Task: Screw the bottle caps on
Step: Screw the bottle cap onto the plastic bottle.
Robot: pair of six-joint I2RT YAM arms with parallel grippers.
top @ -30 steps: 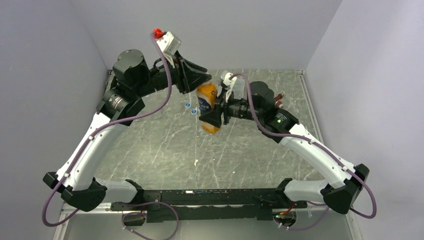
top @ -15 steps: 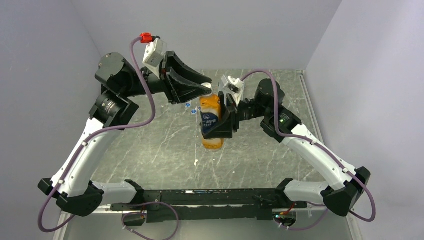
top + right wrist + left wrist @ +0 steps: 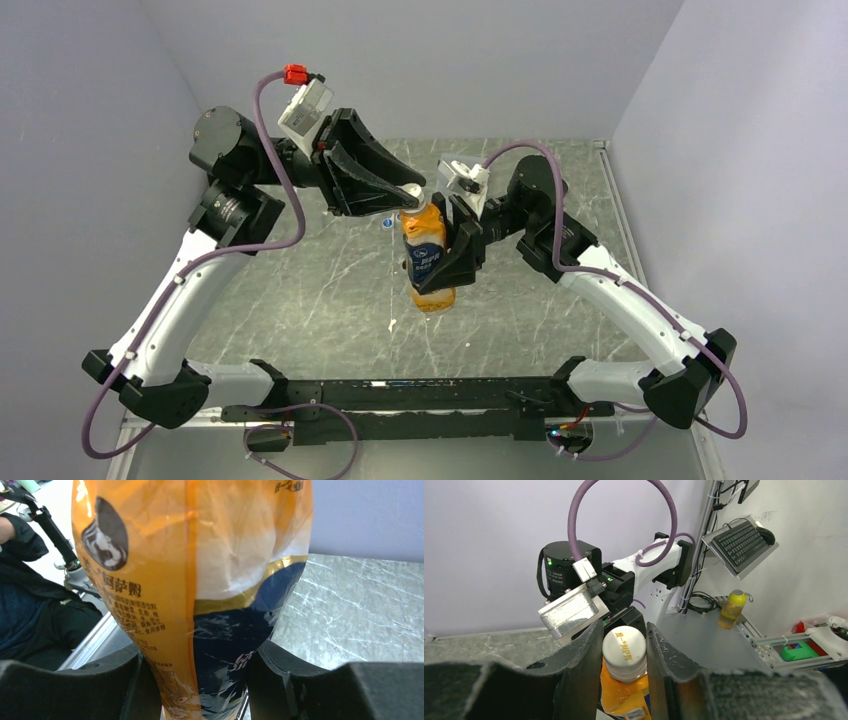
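Two robot arms meet over a grey marbled tabletop [image 3: 300,290] as a drink bottle gets its cap. The right gripper [image 3: 432,268], reaching in from 3 o'clock, is clamped across the dark blue label band of the orange bottle [image 3: 165,580]. The bottle sits near the table's centre, neck tipped toward 12 o'clock, and appears to be lifted clear of the surface. The left gripper [image 3: 410,197], coming in from 10 o'clock, has its fingers pressed to either side of the white cap [image 3: 624,647] sitting on the neck.

The bottle looks light and thin-walled, and its glossy wrinkled film is likely slick. The label band seems the firmest hold, while a hard squeeze higher up could dent it. The cap is small and smooth, so it is best pinched squarely on its sides.

A loose blue cap [image 3: 386,223] lies on the table just at 10 o'clock of the bottle. Walls [image 3: 100,150] close in at 9, 12 and 3 o'clock, and the left elbow rides close to the 9 o'clock one. The widest room lies toward 6 o'clock.
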